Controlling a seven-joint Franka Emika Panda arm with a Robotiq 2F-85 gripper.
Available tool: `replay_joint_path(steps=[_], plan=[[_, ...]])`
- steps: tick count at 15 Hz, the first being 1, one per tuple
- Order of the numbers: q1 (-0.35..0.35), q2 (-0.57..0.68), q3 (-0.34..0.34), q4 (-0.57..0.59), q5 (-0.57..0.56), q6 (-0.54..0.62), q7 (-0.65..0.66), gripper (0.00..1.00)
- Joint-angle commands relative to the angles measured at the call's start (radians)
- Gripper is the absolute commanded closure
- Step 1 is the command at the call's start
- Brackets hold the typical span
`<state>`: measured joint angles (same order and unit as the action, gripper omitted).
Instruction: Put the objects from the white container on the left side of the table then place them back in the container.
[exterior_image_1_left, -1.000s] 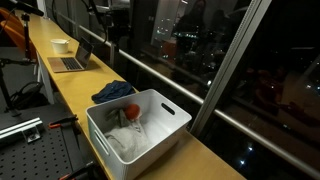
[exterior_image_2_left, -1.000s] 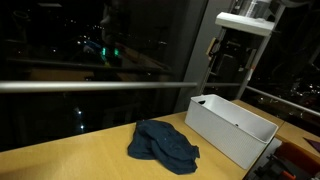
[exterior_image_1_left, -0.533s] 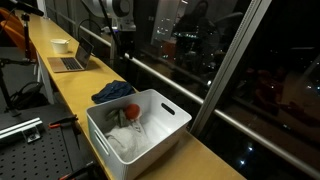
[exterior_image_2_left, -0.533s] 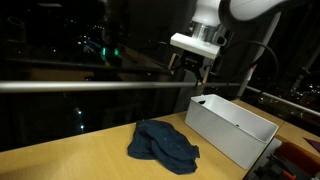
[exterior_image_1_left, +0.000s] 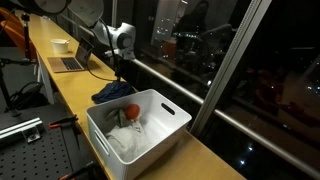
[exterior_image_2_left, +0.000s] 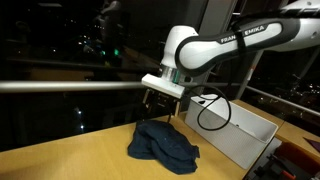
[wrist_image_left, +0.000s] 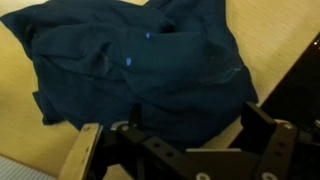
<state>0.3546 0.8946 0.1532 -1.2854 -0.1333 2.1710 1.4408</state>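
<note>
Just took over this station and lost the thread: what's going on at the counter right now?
The robot arm's gripper hangs open over the dark blue cloth, which lies crumpled on the wooden table beside the white container. Nothing is gripped. A white cloth and an orange ball-like piece sit inside the container, not yet taken out.

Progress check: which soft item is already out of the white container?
The dark blue cloth, on the table below the gripper; the white cloth and orange piece are in the container.
</note>
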Motion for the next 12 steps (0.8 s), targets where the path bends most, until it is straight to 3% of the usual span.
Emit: replay_joint_path(steps=[1, 7, 8, 9, 12], plan=[[-0.004, 0.075, -0.014, -0.019, 0.102, 0.056, -0.043, 0.00], [-0.044, 0.126, -0.015, -0.144, 0.224, 0.153, -0.085, 0.00], [-0.047, 0.126, -0.016, -0.156, 0.239, 0.160, -0.091, 0.25], [-0.051, 0.118, -0.018, -0.170, 0.253, 0.163, -0.095, 0.26], [-0.053, 0.089, -0.025, -0.186, 0.276, 0.158, -0.097, 0.50]])
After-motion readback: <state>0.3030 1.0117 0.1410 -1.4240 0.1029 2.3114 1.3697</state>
